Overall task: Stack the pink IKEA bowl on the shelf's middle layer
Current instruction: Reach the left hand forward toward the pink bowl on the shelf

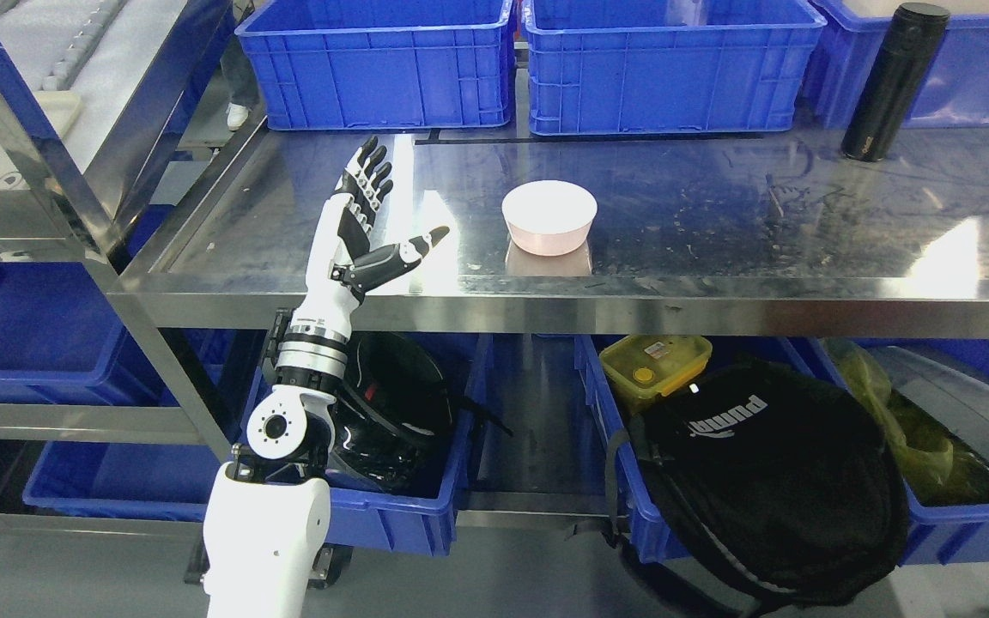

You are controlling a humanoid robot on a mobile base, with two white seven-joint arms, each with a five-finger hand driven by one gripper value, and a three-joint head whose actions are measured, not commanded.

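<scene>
One small pink, smooth-walled plastic bowl [549,216] stands upright on the steel worktop [718,232], near the left hand [374,219] and to its right, apart from it. The hand is spread wide, holding nothing. The bowl looks light, stiff and slippery; gripping across its rim seems safest.

The bowl [549,216] sits on the table [718,257]; the robot hand [366,219] is left of the bowl. Behind the bowl stand two bins [379,64]; the flask [894,81] stands right of it.
</scene>
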